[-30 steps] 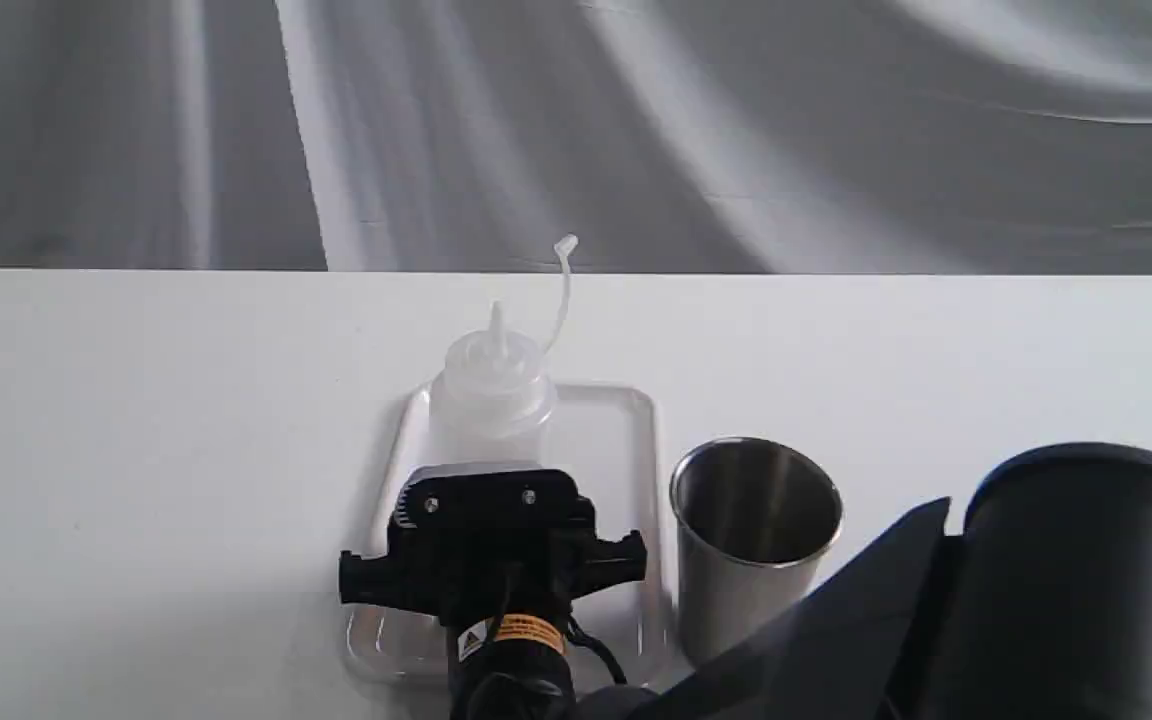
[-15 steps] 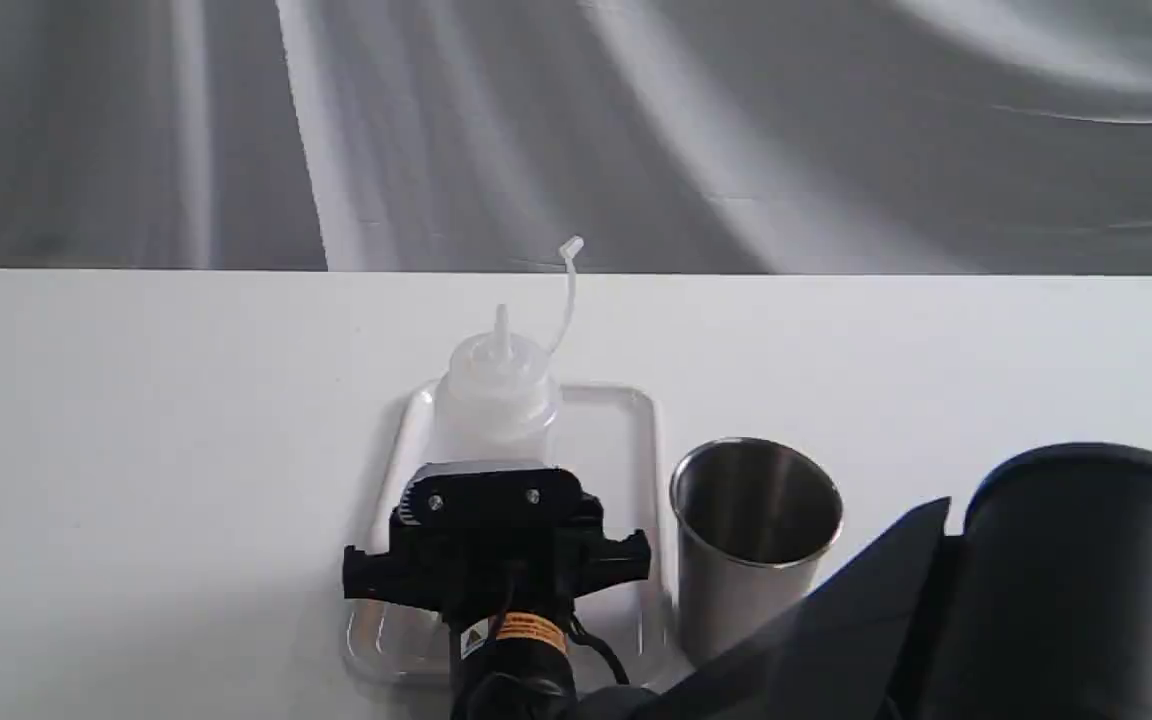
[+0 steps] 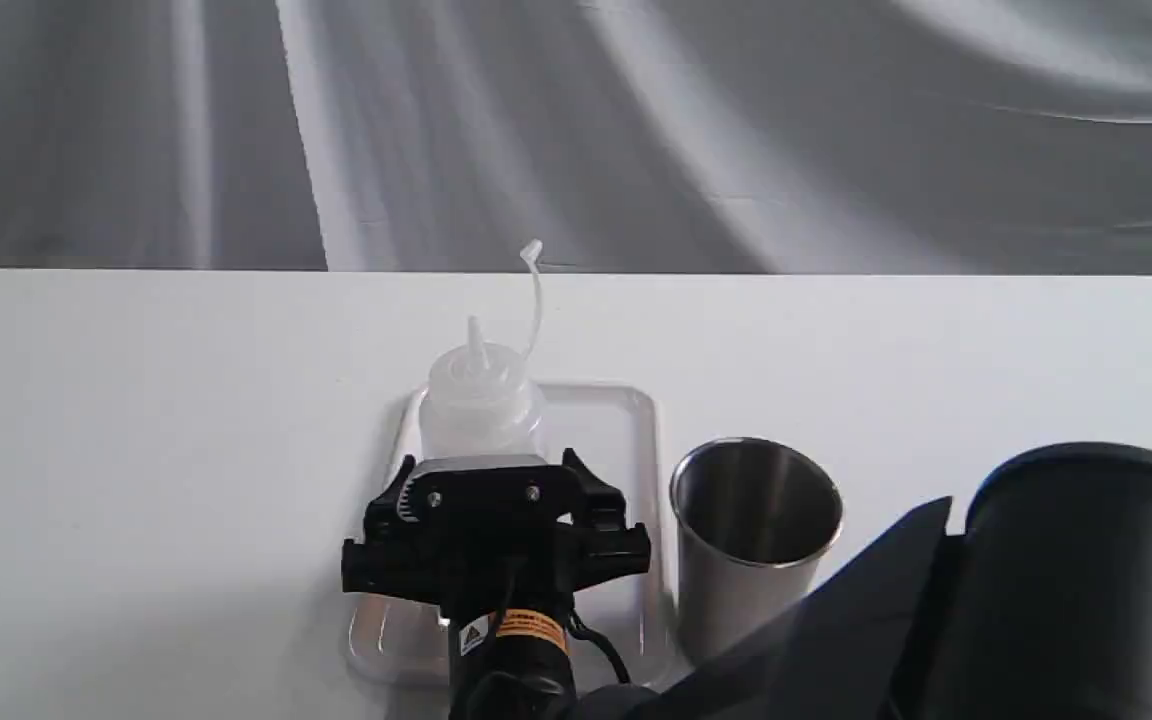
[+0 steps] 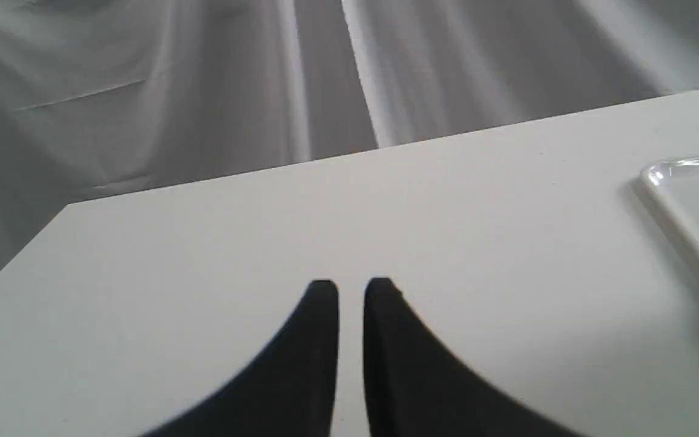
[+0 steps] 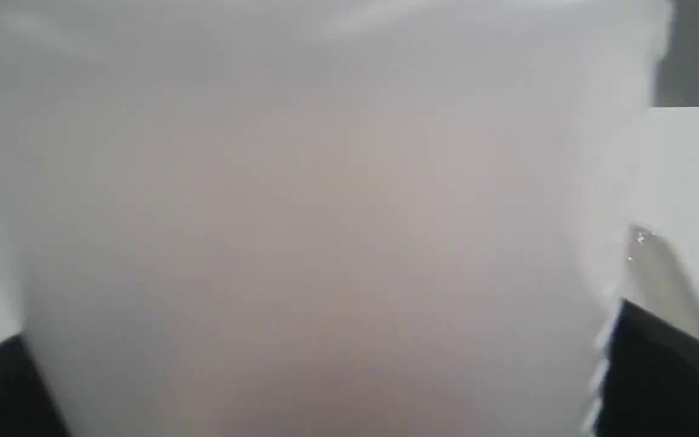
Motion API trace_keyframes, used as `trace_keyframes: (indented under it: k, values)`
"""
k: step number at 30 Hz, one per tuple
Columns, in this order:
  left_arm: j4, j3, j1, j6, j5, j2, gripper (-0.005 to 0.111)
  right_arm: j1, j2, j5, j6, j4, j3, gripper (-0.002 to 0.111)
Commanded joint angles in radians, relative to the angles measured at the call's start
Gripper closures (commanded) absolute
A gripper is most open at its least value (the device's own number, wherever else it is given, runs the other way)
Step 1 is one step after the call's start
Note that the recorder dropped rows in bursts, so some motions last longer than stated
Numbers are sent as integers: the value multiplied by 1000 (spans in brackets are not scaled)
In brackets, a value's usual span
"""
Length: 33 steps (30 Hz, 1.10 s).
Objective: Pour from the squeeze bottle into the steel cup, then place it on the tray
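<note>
The squeeze bottle stands upright on the tray, its cap strap curling up above the nozzle. My right gripper sits around the bottle's lower body with its jaws spread open. In the right wrist view the bottle fills the frame, whitish with a faint amber tint, and a black finger shows at each side edge. The steel cup stands just right of the tray. My left gripper hovers shut over bare table, with the tray's corner off to one side. It does not show in the exterior view.
A bulky black arm housing fills the near right corner in front of the cup. The white table ends at a far edge against grey draped cloth.
The right gripper's fingers have spread apart from the bottle. The bottle has shifted slightly left and lower and now stands on the tray.
</note>
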Motion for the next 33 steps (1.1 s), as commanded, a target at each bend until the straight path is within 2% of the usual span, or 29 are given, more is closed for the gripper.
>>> trace_keyframes:
  k: [1, 5, 33]
  values:
    - [0, 4, 2, -7, -15, -3, 98, -2, -5, -14, -2, -4, -4, 8]
    - [0, 4, 2, -6, -15, -3, 98, -2, -5, -14, 0, -4, -4, 3]
    - [0, 4, 2, -5, -15, -3, 98, 18, -35, -104, 1, -47, -4, 3]
